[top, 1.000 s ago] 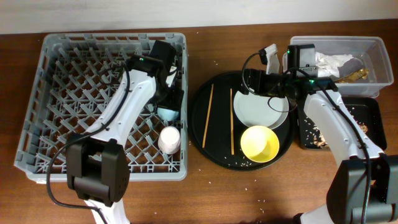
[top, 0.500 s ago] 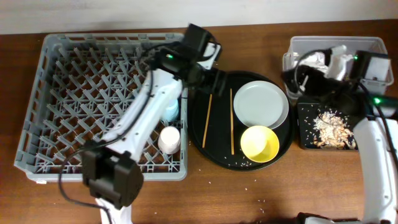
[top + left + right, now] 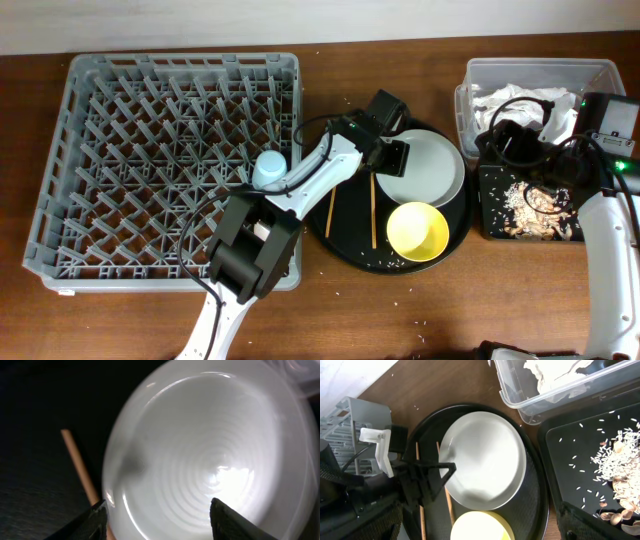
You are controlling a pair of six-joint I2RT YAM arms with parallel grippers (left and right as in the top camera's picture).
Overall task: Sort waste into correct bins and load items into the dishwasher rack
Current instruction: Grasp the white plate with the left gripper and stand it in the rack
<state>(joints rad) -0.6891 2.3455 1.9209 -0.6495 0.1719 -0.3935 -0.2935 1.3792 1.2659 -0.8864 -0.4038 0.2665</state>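
Note:
My left gripper (image 3: 396,158) is open over the left rim of the pale plate (image 3: 432,172), which fills the left wrist view (image 3: 210,460) between the fingers (image 3: 157,522). The plate, the yellow bowl (image 3: 417,230) and two chopsticks (image 3: 373,195) lie on the round black tray (image 3: 318,215). The light blue cup (image 3: 270,168) stands in the grey rack (image 3: 120,150). My left arm mostly hides the pink-white cup. My right gripper (image 3: 512,145) is open and empty above the bins. The clear tub (image 3: 480,75) holds the napkin (image 3: 520,98). The black rectangular tray (image 3: 580,235) holds food scraps (image 3: 535,200). The gold wrapper is hidden.
The right wrist view shows the plate (image 3: 485,460), the bowl (image 3: 480,527), the tub's corner (image 3: 520,400), the scraps (image 3: 615,460) and my left gripper (image 3: 427,477). Rice bits are scattered on the wooden table (image 3: 420,320) in front of the round tray.
My left arm has left the rack and swung right across the chopsticks to the plate's edge. My right arm has drawn back from the plate to the bins.

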